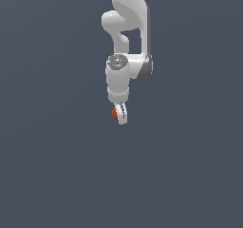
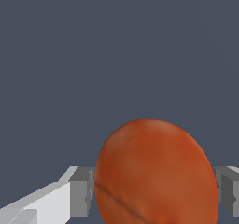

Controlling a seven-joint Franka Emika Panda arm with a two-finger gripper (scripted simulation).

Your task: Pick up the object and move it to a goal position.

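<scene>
Gripper [image 1: 121, 114] clamped on the object [image 2: 156, 174], pads pressing either flank.
Orange-red ball sits squarely between the fingers [image 2: 81, 192], bulging on the exterior view's left; no goal marker is visible.

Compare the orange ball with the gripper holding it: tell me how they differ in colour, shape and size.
Colour: the ball is mottled orange-red with a dark crease, while the gripper is white with grey pads.
Shape: the ball is rounded and slightly egg-shaped; the gripper's fingers are flat and blocky.
Size: in the exterior view the ball is narrower than the gripper and shows only partly beside a finger.
Shared: they touch, with the pads pressed against the ball from both sides.
</scene>
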